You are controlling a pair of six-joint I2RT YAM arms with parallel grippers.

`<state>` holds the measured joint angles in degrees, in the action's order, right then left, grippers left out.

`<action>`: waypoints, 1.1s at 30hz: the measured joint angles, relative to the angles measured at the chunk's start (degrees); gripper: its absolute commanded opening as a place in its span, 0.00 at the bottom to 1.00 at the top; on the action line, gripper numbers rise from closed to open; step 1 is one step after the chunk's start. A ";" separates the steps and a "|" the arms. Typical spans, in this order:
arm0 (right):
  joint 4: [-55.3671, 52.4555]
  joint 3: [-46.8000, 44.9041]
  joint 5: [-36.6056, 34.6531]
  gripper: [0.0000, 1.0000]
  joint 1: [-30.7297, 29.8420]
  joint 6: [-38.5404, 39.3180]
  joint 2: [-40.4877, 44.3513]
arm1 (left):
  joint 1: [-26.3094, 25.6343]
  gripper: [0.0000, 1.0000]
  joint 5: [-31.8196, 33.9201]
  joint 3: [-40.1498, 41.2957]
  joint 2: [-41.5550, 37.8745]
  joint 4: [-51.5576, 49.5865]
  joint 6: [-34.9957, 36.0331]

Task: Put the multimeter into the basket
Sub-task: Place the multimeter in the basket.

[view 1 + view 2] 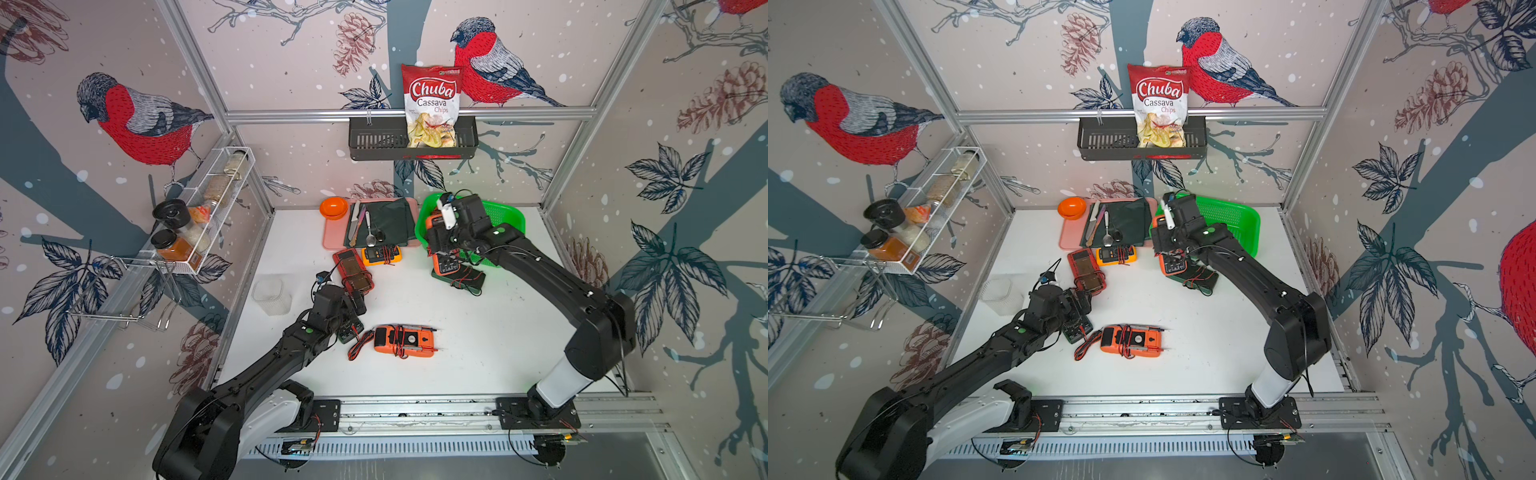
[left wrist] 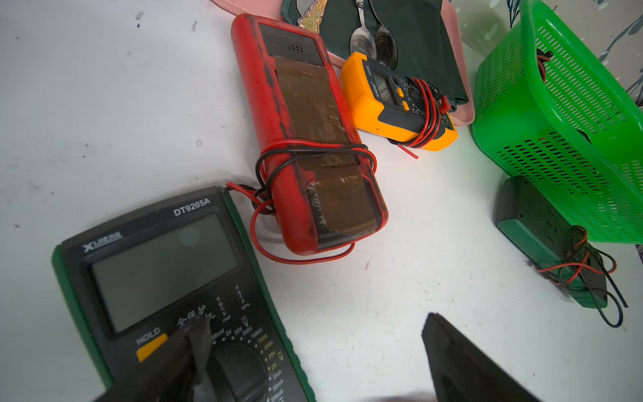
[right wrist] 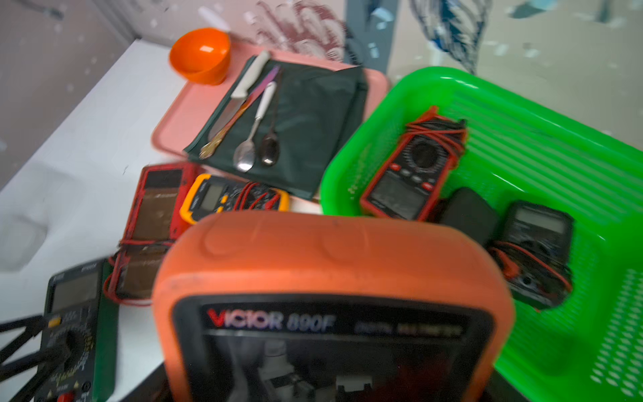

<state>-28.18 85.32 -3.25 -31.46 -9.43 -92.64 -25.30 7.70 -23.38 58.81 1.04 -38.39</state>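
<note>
While left gripper point(image 2: 315, 325) hangs wide open and empty over the green-edged multimeter point(image 2: 163, 268), right gripper point(image 1: 441, 241) carries the orange multimeter point(image 3: 330, 278). It looks clamped across the body with the jaws spread wide, though the casing hides the pads. The meter hangs tilted at the basket point(image 1: 509, 216) corner toward the table centre, upper end above the rim, not inside yet. Can't tell if it touches the rim. Inside the basket, two meters point(image 3: 410, 167) already lie.

Handling guess: rigid shell in a rubber boot, so grippy and not crushable. Some heft, so it will swing if held at one end. Best hold is across the narrow sides mid-body, off the screen, dial and wrapped leads. Leads may snag the mesh on release. A dark green meter point(image 1: 467, 279) lies on the table just beside the basket.
</note>
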 measured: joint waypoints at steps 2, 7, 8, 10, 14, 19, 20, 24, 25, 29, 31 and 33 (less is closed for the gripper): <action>0.66 -1.46 -1.16 0.11 3.58 -2.29 1.77 | 0.00 0.98 -0.04 -0.02 0.37 0.02 0.20; 1.36 -2.84 -1.55 0.11 13.42 -5.75 2.99 | 0.00 0.98 -0.24 -0.59 2.03 0.52 0.90; 1.51 -2.69 -1.60 0.11 14.99 -5.86 2.64 | 0.00 0.98 -0.26 -0.76 2.43 0.85 0.90; 1.55 -1.33 -2.27 0.11 18.58 -6.45 1.01 | 0.00 0.98 -0.81 -1.36 3.41 1.36 0.94; 1.27 3.37 -1.81 0.13 22.16 -6.97 -4.15 | 0.00 0.98 -1.68 -2.14 4.83 1.77 1.16; -1.22 14.14 -3.34 0.11 24.02 -6.21 -13.97 | 0.00 0.98 -2.36 -2.21 5.49 2.60 1.14; -1.84 15.85 -3.82 0.11 24.15 -5.68 -15.65 | 0.00 0.98 -2.80 -2.21 5.55 2.82 1.16; -5.55 22.99 -6.88 0.09 24.63 -5.42 -23.10 | 0.00 0.98 -3.17 -2.21 6.14 3.06 1.14; -6.45 24.26 -7.67 0.09 24.74 -5.22 -24.72 | 0.00 0.98 -3.19 -2.21 6.29 3.19 1.14; -8.63 25.73 -9.62 0.09 25.20 -4.13 -28.55 | 0.00 0.98 -3.26 -2.21 6.71 3.82 1.11; -9.81 25.73 -9.84 0.09 25.66 -4.02 -29.83 | 0.00 0.98 -3.45 -2.21 6.82 4.07 1.14; -10.08 25.73 -9.99 0.09 26.23 -3.96 -31.01 | 0.00 0.98 -3.45 -2.21 6.82 4.13 1.14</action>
<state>-38.26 111.04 -13.23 -5.23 -13.39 -123.66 -25.30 4.25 -25.58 65.63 5.17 -37.26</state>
